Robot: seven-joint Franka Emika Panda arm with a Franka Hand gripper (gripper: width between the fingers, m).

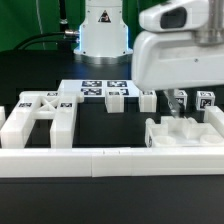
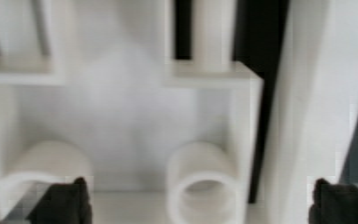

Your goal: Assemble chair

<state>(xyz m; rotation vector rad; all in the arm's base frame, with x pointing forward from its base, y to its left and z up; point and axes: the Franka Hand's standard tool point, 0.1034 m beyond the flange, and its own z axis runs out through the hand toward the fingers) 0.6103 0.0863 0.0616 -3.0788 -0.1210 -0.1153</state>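
Observation:
The chair is in loose white parts. A chunky slab part with raised walls [image 1: 185, 132] lies at the exterior view's right, just behind the long rail. My gripper [image 1: 193, 102] hangs directly over it, under the large white hand. In the wrist view the gripper [image 2: 202, 203] is open wide, its dark left fingertip over the white part [image 2: 140, 110] and the right one beyond the part's right edge. A rounded socket [image 2: 208, 190] on that part lies between the fingertips, and nothing is held. An H-shaped chair part [image 1: 38, 118] lies at the exterior view's left.
The marker board [image 1: 95, 89] lies flat in front of the robot base [image 1: 103, 35]. Two short white posts [image 1: 116, 101] [image 1: 148, 100] stand beside it. A long low white rail [image 1: 100, 162] runs across the front of the table.

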